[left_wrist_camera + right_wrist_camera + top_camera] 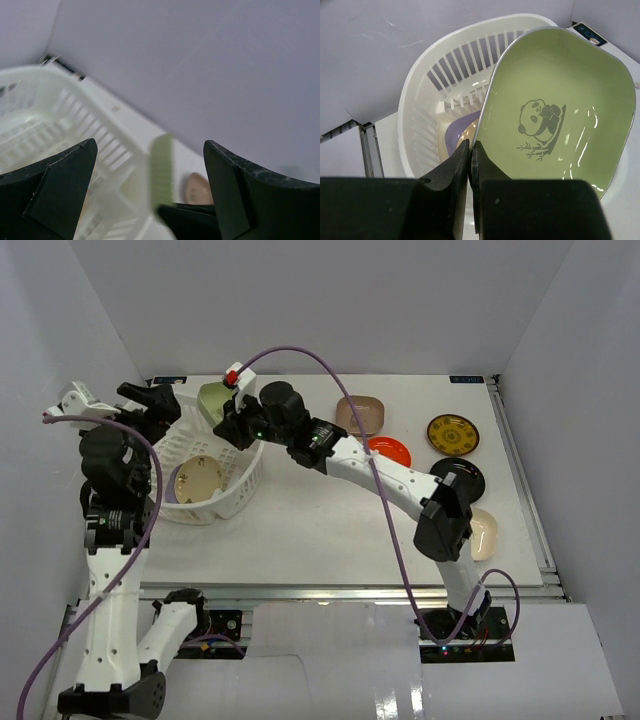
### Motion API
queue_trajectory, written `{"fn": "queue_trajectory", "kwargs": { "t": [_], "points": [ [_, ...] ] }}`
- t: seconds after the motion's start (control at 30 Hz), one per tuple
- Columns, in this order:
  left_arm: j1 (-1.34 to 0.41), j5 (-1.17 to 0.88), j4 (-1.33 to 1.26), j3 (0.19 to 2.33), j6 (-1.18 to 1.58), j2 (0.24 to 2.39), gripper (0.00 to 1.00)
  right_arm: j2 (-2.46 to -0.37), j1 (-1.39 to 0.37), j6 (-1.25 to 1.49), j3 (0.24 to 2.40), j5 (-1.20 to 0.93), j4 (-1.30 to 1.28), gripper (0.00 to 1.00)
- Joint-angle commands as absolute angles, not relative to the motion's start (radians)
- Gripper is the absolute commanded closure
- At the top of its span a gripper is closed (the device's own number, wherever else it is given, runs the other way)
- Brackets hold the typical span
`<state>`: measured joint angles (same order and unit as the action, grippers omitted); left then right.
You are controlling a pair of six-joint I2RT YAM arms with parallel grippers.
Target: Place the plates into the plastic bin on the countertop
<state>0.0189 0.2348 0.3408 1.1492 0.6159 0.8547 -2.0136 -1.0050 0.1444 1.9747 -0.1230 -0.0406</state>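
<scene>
Panda-printed green plate (560, 100) in right gripper (470, 150)

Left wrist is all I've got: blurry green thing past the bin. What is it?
Observer: A green plate with a panda print, pinched at its rim by the right pincer.
Operator: Over the bin yet?
Observer: Top view puts it at the far rim of the bin, tilted, not released.
Operator: How many left out?
Observer: Five: tan, red, mustard, black, cream.
</scene>
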Motion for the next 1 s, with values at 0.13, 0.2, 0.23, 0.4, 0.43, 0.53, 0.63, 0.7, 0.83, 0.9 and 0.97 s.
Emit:
{"fn": "queue_trajectory", "kwargs": {
  "t": [0.13, 0.2, 0.23, 0.4, 0.43, 0.53, 0.63, 0.7, 0.83, 0.9, 0.97],
  "points": [
    [-0.106, 0.114, 0.243, 1.302, 0.519, 0.775, 0.02, -2.258, -1.049, 0.095, 2.23, -0.265, 0.038, 0.92],
    [-0.118, 0.06, 0.236, 1.293, 0.517, 0.784, 0.02, -2.318, -1.072, 0.062, 2.285, -0.249, 0.038, 0.92],
    [-0.118, 0.051, 0.233, 1.286, 0.517, 0.784, 0.02, -2.333, -1.092, 0.043, 2.296, -0.229, 0.029, 0.92],
    [-0.12, 0.014, 0.222, 1.241, 0.545, 0.77, 0.02, -2.376, -1.147, -0.07, 2.266, -0.161, 0.04, 0.42],
    [-0.12, 0.008, 0.225, 1.243, 0.545, 0.77, 0.02, -2.37, -1.158, -0.075, 2.269, -0.147, 0.029, 0.31],
    [-0.12, 0.002, 0.23, 1.265, 0.543, 0.775, 0.02, -2.298, -1.154, -0.049, 2.229, -0.153, 0.06, 0.23],
    [-0.12, 0.008, 0.255, 1.321, 0.538, 0.801, 0.02, -2.158, -1.129, -0.006, 2.105, -0.152, 0.113, 0.27],
    [-0.12, 0.002, 0.27, 1.354, 0.555, 0.83, 0.02, -2.062, -1.112, 0.029, 1.925, -0.13, 0.179, 0.31],
    [-0.12, -0.144, 0.273, 1.339, 0.649, 0.908, 0.02, -1.702, -1.025, 0.109, 1.503, -0.054, 0.33, 0.43],
    [-0.12, -0.24, 0.221, 1.309, 0.731, 0.949, 0.03, -1.579, -0.944, 0.15, 1.337, 0.009, 0.37, 0.51],
    [-0.141, -0.287, 0.145, 1.267, 0.779, 1.02, 0.06, -1.426, -0.869, 0.194, 1.145, 0.105, 0.35, 0.62]
  ]
}}
